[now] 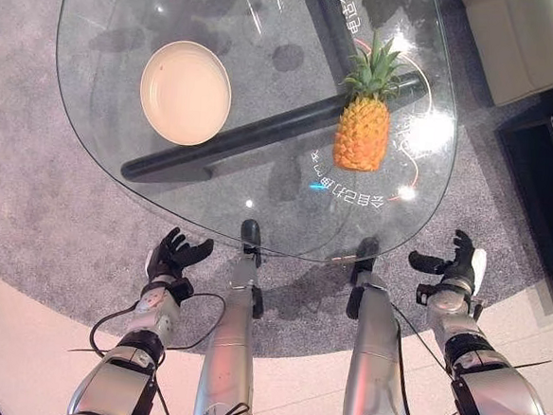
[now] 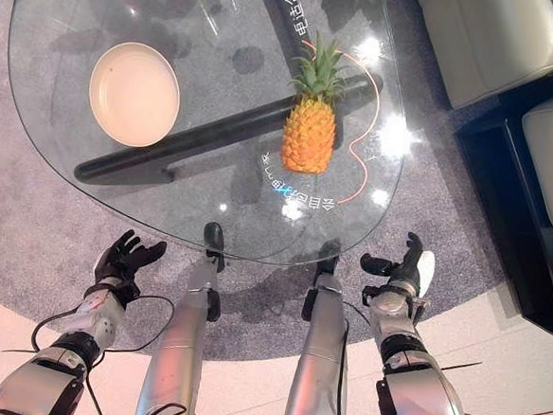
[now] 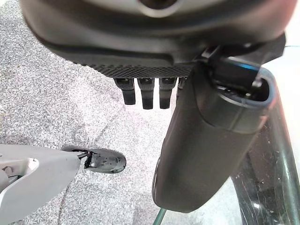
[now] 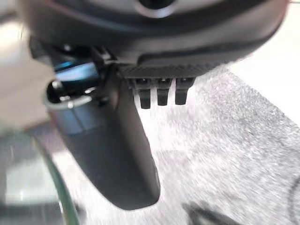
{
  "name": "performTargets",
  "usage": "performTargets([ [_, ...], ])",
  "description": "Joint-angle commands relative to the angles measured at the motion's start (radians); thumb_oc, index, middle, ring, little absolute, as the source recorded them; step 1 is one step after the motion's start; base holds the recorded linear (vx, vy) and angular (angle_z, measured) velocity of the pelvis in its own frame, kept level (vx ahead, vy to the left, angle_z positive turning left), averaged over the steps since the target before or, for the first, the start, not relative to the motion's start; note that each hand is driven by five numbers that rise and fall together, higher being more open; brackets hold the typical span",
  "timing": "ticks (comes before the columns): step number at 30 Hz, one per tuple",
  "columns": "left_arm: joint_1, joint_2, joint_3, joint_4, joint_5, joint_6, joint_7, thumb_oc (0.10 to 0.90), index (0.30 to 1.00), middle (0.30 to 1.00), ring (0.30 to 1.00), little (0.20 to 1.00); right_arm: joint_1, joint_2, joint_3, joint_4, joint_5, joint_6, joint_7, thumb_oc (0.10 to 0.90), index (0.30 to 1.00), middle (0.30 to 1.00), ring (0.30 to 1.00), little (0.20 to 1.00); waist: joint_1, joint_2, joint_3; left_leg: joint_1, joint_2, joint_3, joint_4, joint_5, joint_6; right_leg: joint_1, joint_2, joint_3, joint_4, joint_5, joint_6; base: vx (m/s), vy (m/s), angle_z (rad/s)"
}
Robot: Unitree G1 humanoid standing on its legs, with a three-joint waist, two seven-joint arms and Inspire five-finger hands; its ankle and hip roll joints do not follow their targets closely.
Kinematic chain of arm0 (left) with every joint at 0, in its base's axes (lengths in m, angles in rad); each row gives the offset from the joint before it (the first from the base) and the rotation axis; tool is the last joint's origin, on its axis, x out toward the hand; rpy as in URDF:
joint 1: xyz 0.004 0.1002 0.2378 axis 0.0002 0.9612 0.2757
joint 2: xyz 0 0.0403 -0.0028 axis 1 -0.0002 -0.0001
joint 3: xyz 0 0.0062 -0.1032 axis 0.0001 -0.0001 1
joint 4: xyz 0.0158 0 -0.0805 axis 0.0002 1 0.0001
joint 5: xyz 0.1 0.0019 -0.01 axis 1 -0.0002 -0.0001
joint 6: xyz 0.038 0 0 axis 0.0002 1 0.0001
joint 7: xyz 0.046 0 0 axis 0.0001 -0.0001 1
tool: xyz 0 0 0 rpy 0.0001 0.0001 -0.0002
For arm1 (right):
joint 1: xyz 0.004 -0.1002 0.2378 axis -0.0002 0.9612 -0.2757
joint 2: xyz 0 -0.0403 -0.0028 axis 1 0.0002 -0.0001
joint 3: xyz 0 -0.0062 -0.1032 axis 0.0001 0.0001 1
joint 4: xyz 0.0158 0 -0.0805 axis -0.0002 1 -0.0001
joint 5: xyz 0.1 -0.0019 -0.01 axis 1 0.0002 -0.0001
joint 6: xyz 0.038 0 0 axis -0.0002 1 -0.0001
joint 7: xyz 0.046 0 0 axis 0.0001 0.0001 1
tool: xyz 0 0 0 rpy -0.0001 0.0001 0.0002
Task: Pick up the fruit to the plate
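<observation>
Left eye view: a knobbly orange pineapple point(image 1: 362, 128) stands right of centre on the glass tabletop point(image 1: 100, 157), well above both hands; a round cream plate point(image 1: 185, 92) lies upper left. Left hand point(image 1: 170, 257) and right hand point(image 1: 457, 268) hang released over grey carpet point(image 1: 30, 209). Wrist views: fingers straight, empty.

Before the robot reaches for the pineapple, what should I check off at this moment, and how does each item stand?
1. Pineapple on the glass table, nothing around it: ok.
2. Plate bare and ready: ok.
3. Right hand open, holding nothing, off the table's near edge: ok.
4. Left hand open, holding nothing, below the table's near edge: ok.
5. Pineapple standing or lying: cannot tell.
</observation>
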Motion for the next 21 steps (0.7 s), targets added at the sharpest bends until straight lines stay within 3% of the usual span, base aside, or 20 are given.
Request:
performTargets([
  [1,0.036,0.046,-0.006,0.016,0.030,-0.047,-0.004,0.800,0.900,0.900,0.900,0.900,0.013,-0.137,-0.071,-0.048,0.062,-0.083,-0.202,0.800,0.900,0.900,0.900,0.900,0.021,-0.022,-0.009,-0.049,-0.033,-0.020,0.185,-0.147,0.018,-0.009,0.022,-0.037,-0.060,0.077,0.000,0.00,0.000,0.00],
  [4,0.050,0.044,-0.018,0.010,0.028,-0.057,-0.004,0.800,0.900,0.900,0.900,0.900,-0.017,-0.169,-0.103,-0.138,0.053,-0.125,-0.348,0.800,0.900,0.900,0.900,0.900,0.022,-0.023,-0.009,-0.044,-0.034,-0.019,0.177,-0.149,0.020,-0.004,0.019,-0.043,-0.066,0.080,0.001,0.00,0.000,0.00],
  [10,0.074,0.037,-0.027,-0.025,0.020,-0.060,0.014,0.800,0.900,0.900,0.900,0.900,-0.048,-0.204,-0.110,-0.379,-0.030,-0.157,-0.524,0.800,0.900,0.900,0.900,0.900,0.017,-0.023,-0.009,-0.041,-0.037,-0.017,0.157,-0.142,0.022,-0.008,0.019,-0.045,-0.076,0.087,0.002,0.00,0.016,0.01],
  [16,0.089,0.017,-0.014,-0.047,0.026,-0.062,0.027,0.800,0.900,0.900,0.900,0.900,-0.026,-0.185,-0.111,-0.742,-0.211,-0.118,-0.583,0.800,0.900,0.900,0.900,0.900,0.004,-0.026,-0.009,-0.032,-0.044,-0.015,0.132,-0.132,0.026,-0.006,0.017,-0.044,-0.092,0.089,0.005,0.00,0.045,0.01],
  [21,0.098,-0.001,-0.004,-0.049,0.031,-0.072,0.025,0.800,0.900,0.900,0.900,0.900,-0.006,-0.150,-0.081,-0.926,-0.301,-0.111,-0.532,0.800,0.900,0.900,0.900,0.900,-0.002,-0.025,-0.009,-0.025,-0.048,-0.010,0.116,-0.125,0.026,0.000,0.016,-0.041,-0.106,0.087,0.003,0.01,0.048,0.01],
])
